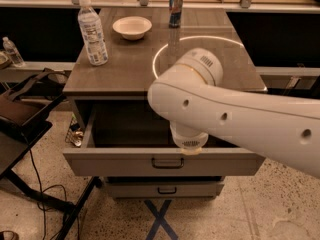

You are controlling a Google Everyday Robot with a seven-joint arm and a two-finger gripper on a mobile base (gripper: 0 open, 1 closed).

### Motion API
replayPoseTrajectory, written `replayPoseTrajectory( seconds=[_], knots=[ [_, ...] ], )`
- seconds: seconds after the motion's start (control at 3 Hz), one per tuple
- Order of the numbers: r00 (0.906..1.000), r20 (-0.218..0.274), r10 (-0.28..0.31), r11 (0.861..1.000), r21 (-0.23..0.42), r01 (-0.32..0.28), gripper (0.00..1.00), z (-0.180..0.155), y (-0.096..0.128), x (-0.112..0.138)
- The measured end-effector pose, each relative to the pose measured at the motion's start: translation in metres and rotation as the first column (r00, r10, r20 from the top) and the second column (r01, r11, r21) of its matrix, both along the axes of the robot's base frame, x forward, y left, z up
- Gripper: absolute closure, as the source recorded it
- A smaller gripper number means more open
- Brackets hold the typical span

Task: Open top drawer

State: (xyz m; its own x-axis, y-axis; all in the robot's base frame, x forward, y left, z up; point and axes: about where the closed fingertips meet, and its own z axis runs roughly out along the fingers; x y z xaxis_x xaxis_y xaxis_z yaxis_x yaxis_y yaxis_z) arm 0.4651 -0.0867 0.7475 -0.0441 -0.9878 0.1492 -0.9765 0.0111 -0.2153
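Observation:
The top drawer (115, 161) is the tall grey drawer under the table top. It stands pulled out toward me, with its deep box open and dark inside. Its small dark loop handle (167, 162) shows in full at the middle of the front panel, and nothing is touching it. My white arm (235, 116) reaches in from the right, and its round wrist end (189, 141) hangs over the drawer's front edge, just above the handle. My gripper shows just below the wrist end.
A shorter grey drawer (165, 189) sits shut below. On the table top (125, 71) stand a water bottle (93, 31), a white bowl (132, 27) and a can (175, 7). A dark bag and cables (25, 116) lie to the left. A blue floor cross (160, 219) marks the front.

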Motion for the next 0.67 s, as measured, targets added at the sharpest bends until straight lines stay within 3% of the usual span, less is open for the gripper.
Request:
replayPoseTrajectory(
  seconds=[0.33, 0.67],
  knots=[
    [0.9979, 0.063, -0.013, 0.999, -0.051, 0.016, 1.0, 0.044, -0.015, 0.004],
    [0.9941, 0.109, -0.003, 0.998, -0.069, 0.011, 1.0, 0.066, -0.028, 0.012]
  ],
)
